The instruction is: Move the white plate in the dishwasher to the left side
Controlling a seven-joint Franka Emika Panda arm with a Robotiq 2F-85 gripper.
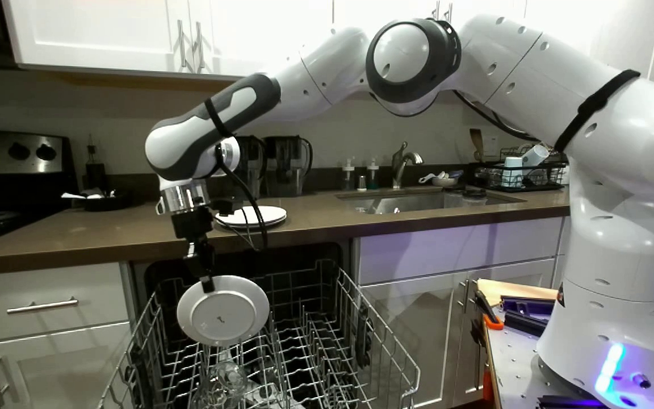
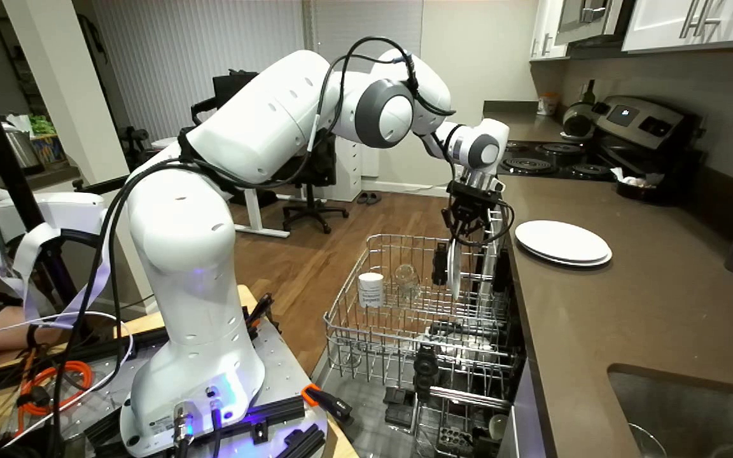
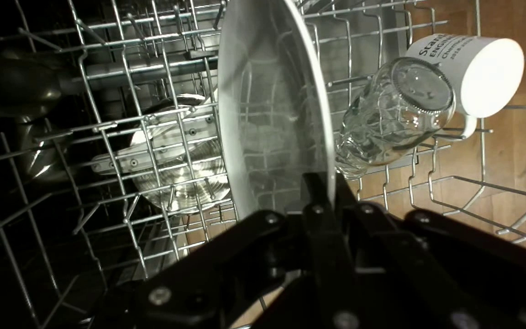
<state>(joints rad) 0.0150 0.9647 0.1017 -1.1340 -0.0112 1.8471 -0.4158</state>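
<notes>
The gripper point(image 3: 330, 183) pinches the rim of the white plate point(image 3: 272, 105); only an exterior view shows its dark mark point(image 1: 220, 319), below the fingertips point(image 1: 207, 284).

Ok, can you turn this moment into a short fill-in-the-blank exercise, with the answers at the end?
The gripper holds the plate by its ____.
The mug is ____ with dark lettering.
Beside the mug is a clear ____.
The stacked plates rest on the kitchen ____.

Missing words: rim; white; glass; counter.
</notes>
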